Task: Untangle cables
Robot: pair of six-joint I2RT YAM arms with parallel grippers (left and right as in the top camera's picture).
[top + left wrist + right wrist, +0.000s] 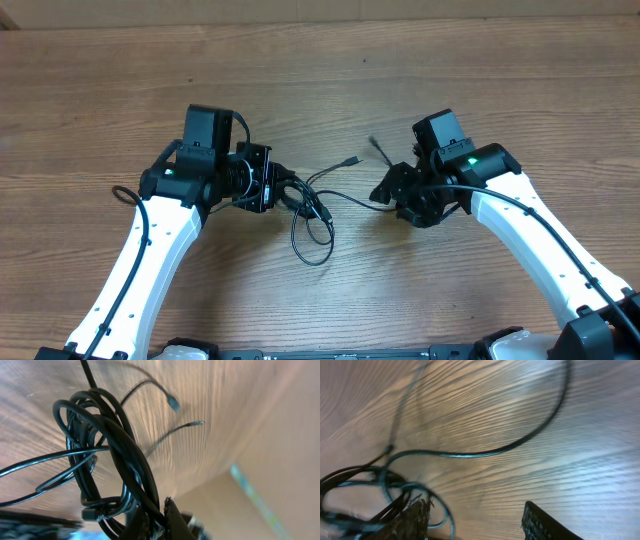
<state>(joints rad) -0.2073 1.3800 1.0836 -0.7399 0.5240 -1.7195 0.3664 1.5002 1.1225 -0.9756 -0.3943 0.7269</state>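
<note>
The cables [310, 215] are thin black cords tangled together at mid-table, with a loop hanging toward the front and two plug ends [350, 160] lying toward the back. My left gripper [280, 192] is shut on the bundle. In the left wrist view the coiled cables [107, 455] rise from between its fingers [172, 522]. My right gripper [381, 193] stands open just right of the tangle. A loop of cord shows between its fingers [540, 525] in the right wrist view, where one cord [470, 454] arcs over the wood ahead and the tangle [350, 485] sits at the left.
The wooden table [320, 80] stretches bare behind the arms. Thicker black wires run along both white arms [150, 250].
</note>
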